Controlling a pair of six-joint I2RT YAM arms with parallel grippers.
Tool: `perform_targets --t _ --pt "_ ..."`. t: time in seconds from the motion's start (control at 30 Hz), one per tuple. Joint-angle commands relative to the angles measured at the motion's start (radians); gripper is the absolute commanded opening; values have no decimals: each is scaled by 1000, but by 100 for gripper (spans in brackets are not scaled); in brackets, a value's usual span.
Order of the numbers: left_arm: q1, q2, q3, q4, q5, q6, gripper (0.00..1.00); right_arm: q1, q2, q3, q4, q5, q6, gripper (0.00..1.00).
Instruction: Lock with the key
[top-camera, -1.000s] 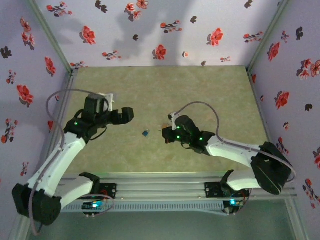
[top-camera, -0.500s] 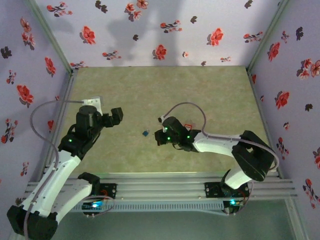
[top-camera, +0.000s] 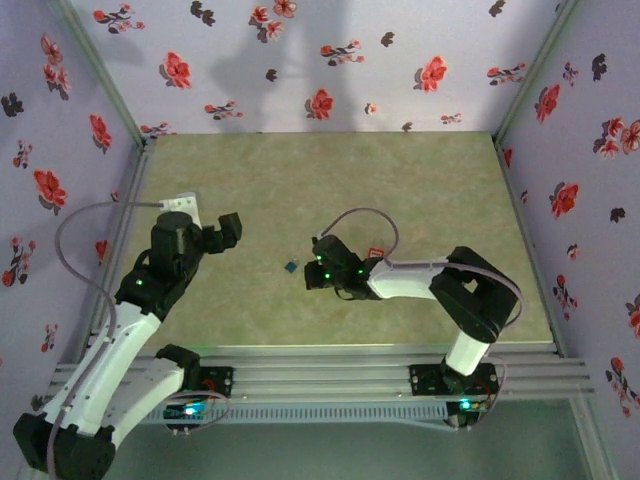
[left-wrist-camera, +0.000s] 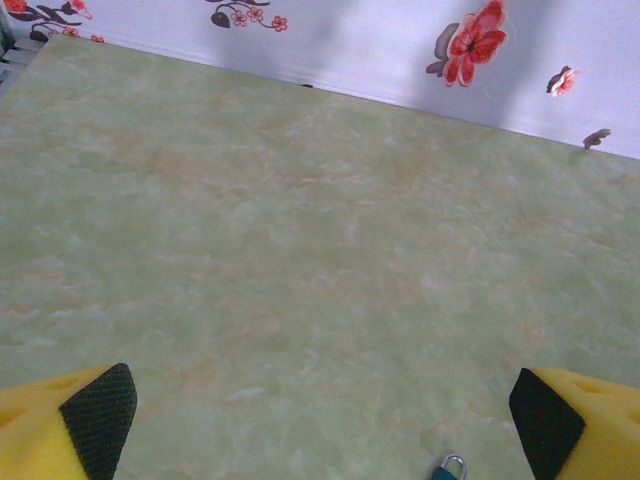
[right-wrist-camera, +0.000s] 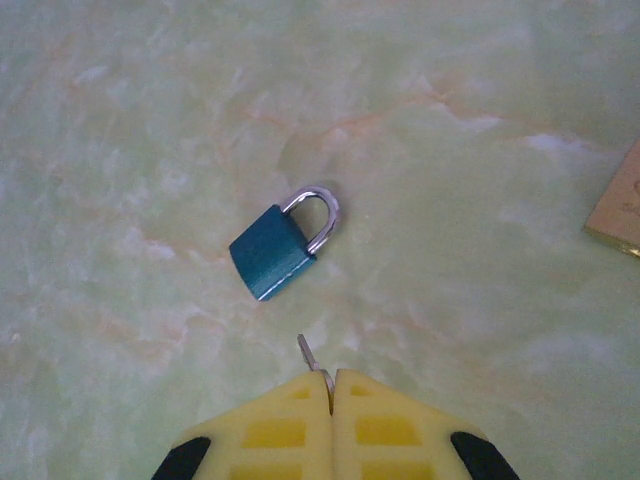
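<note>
Right pincer (top-camera: 312, 278) carries the key (right-wrist-camera: 311, 353) leftward and is now near the padlock (top-camera: 291, 266), elbow folding in behind. Left pincer (top-camera: 228, 232) pulls back toward its own side, away from the padlock.

The right gripper (right-wrist-camera: 332, 378), jaws pressed together on a key (right-wrist-camera: 310, 353) at bottom centre, sat just below the blue padlock (right-wrist-camera: 283, 247) lying mid-frame.
</note>
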Motion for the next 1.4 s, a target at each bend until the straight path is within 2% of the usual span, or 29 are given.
perform_targets --t 0.0,0.57,1.27,1.37 --pt "7 -15 -3 7 -25 23 100 7 27 44 19 53 48 0" --pt "7 -16 -5 6 -25 28 100 6 131 114 1 72 82 0" --pt "7 -17 -5 4 -30 34 100 4 182 146 -2 90 99 0" --pt "7 -16 -5 4 -32 35 100 3 173 144 -7 91 98 6"
